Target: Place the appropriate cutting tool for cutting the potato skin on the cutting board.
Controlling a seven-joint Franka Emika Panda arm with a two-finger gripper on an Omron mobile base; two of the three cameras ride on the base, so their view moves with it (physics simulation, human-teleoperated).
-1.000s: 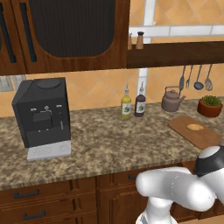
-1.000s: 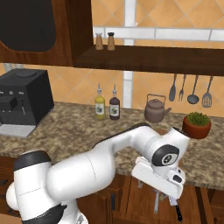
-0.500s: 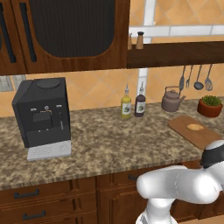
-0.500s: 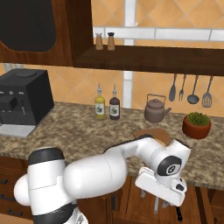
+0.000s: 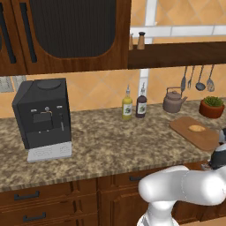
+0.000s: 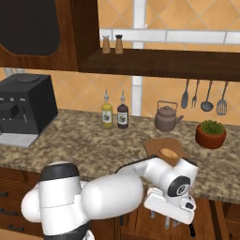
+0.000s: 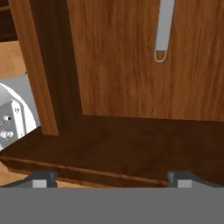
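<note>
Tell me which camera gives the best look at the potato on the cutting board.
The right base view: the potato sits near, its whole oval clear on the cutting board. The left base view shows it smaller, at the far right. The hand view looks down into the open wooden drawer.
</note>
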